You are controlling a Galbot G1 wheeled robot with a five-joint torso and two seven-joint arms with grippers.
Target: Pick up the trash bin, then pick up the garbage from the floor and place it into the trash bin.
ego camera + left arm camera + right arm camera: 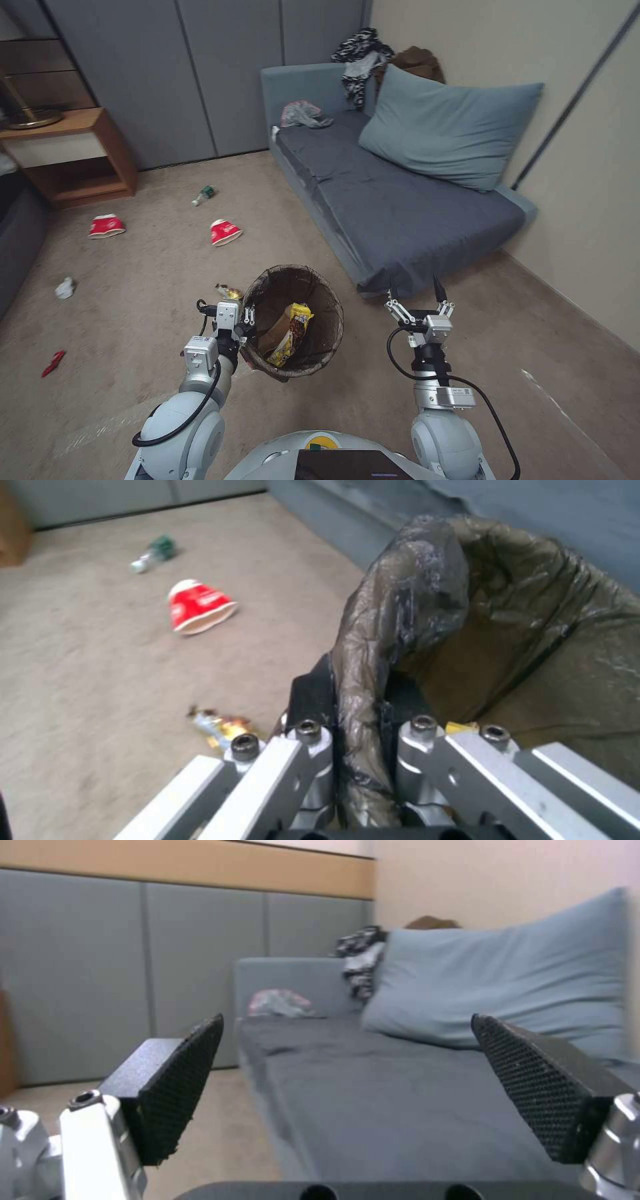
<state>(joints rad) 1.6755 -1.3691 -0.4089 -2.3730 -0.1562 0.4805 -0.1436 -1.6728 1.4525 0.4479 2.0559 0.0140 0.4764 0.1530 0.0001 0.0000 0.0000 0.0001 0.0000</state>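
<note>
Beige carpet floor (147,280) covers the room, with a grey sofa (400,207) against the wall on the robot's right and a big blue pillow (447,127) on it. Near the robot's front, the trash bin (293,320) is held up by the left end effector (241,328), which is closed on the bin's rim with the dark bag liner (400,605) pinched between its fingers (313,740). Inside the bin lie a yellow wrapper (293,333) and a tan paper tray (273,333). The right end effector (415,291) hangs near the sofa's front corner, wide open and holding nothing. On the floor, well apart, lie two red-and-white cups (225,231) (107,226), a small green bottle (203,195), a tiny red wrapper (53,363), a white crumpled piece (65,288) and a shiny wrapper (229,291) just beside the bin.
</note>
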